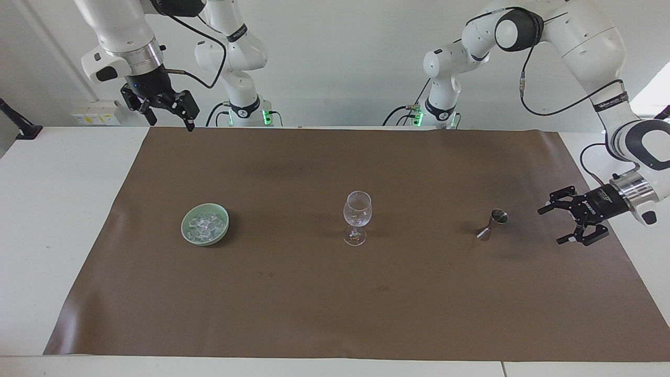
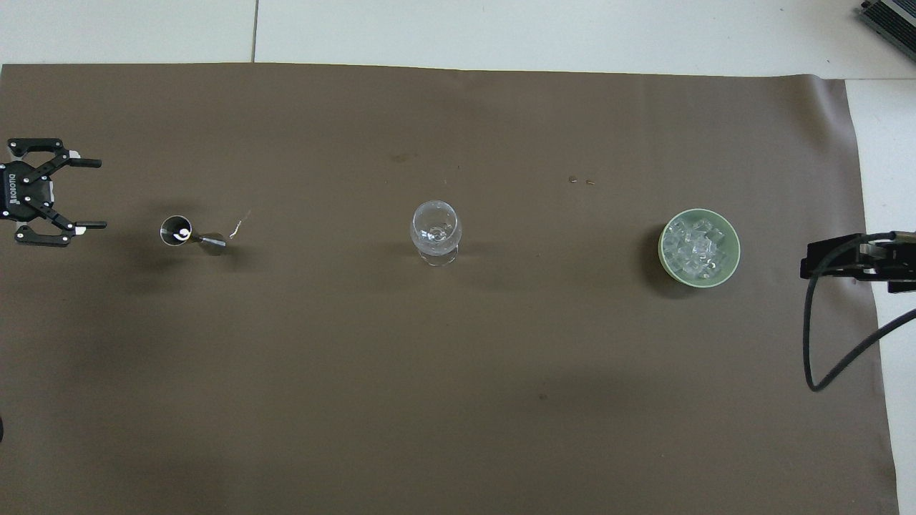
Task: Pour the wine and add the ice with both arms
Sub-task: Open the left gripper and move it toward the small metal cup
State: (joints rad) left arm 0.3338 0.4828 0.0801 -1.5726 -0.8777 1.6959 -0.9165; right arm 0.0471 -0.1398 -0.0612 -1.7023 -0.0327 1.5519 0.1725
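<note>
Facing view | ice in bowl, well apart from both jaws | both wide open, empty

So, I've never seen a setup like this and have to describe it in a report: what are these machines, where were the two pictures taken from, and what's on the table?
Two white robot arms stand at a table covered with a brown mat. One picture looks across the table at them; the other looks down from above their end.

Standing in a row on the mat are a green bowl holding ice, an upright wine glass, and a small metal measuring cup.

The left gripper is open, low beside the measuring cup, not touching it. The right gripper is open too and waits raised over the mat's side edge, beyond the bowl. Nothing is held.
</note>
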